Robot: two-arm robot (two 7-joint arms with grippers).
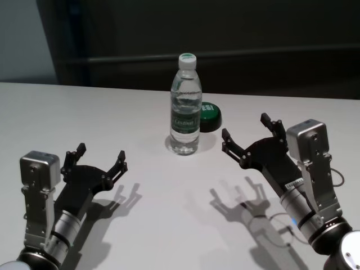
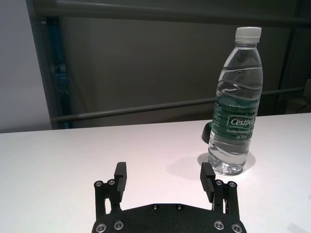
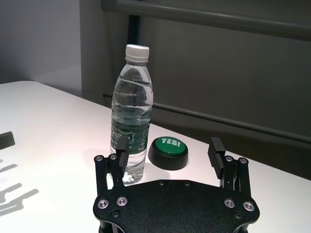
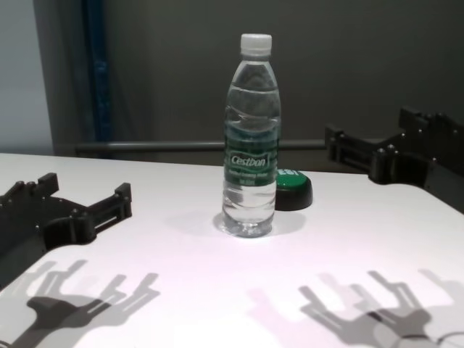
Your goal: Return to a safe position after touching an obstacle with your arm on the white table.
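The bottle (image 1: 185, 105) is found upright on the worktop (image 1: 84, 112), ahead of and between the right gripper (image 1: 250, 135) and left gripper (image 1: 95, 160), both jaws spread empty; withdrawal is best made rearward, clear of it.

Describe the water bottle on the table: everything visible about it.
The bottle is tall, clear plastic with a ribbed body, a white screw cap and a green Cestbon label band. It looks nearly full of water and stands upright, capped, mid-table on the white table. A low green button sits just behind it to the robot's right. Neither the left gripper nor the right gripper touches it; both are open and apart from it.
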